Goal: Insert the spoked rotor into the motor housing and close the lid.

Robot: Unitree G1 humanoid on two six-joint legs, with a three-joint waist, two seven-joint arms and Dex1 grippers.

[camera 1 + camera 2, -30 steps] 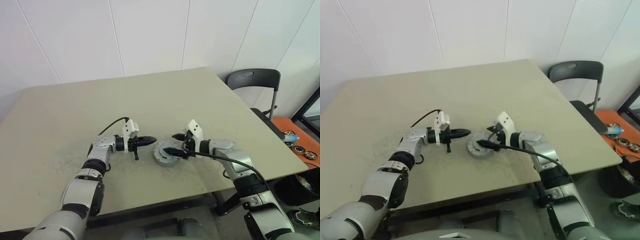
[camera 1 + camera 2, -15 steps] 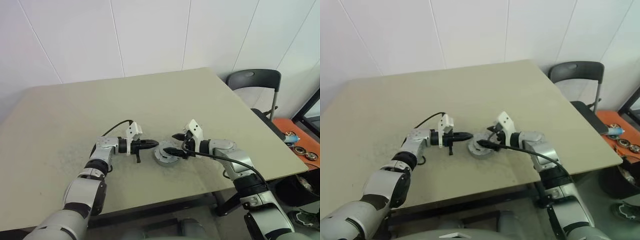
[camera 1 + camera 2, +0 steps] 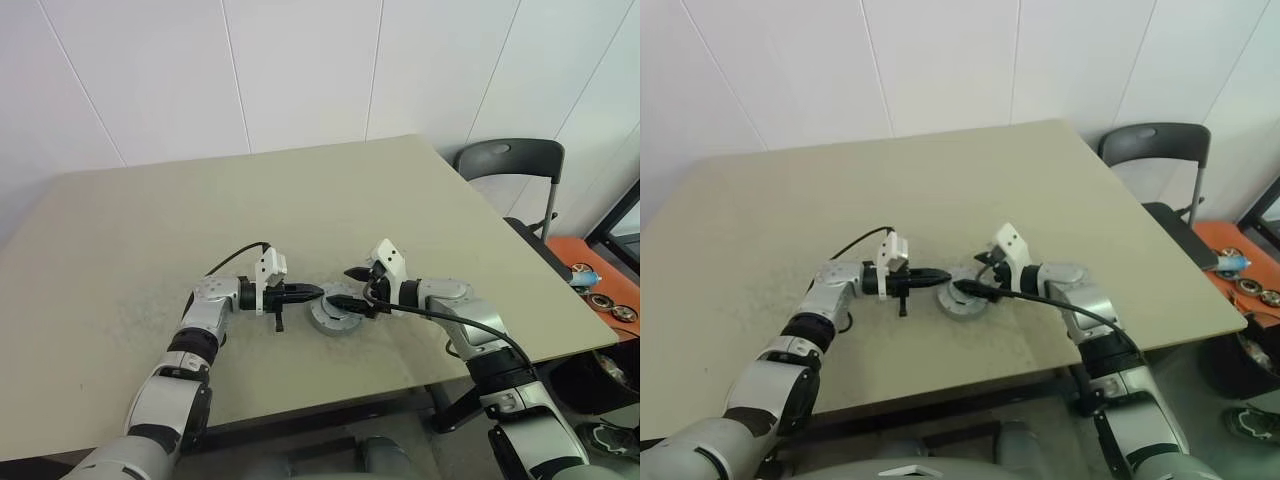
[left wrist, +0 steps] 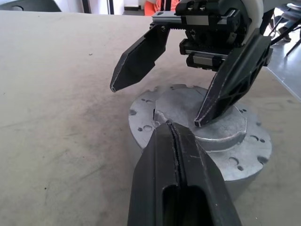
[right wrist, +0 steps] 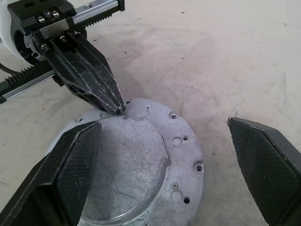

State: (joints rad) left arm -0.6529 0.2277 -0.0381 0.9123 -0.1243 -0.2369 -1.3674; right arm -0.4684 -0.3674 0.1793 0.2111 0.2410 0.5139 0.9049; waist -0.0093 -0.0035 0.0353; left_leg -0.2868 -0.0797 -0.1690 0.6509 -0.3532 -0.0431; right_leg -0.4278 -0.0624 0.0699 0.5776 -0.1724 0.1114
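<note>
Both arms are extended forward over the worktop (image 3: 120, 250), with the forearms angled inward so that the two end effectors face each other near the middle. The left end effector (image 3: 318, 291) is pointed toward the robot's right, roughly level, and its two black fingers (image 4: 176, 160) are pressed flat together into a single narrow wedge. A black cable is looped above the left wrist. The right end effector (image 3: 338, 286) is aimed forward and to the robot's left, tilted slightly downward. Its fingers (image 5: 70, 165) are spread wide apart, one tip being held lower than the other in the left wrist view.
</note>
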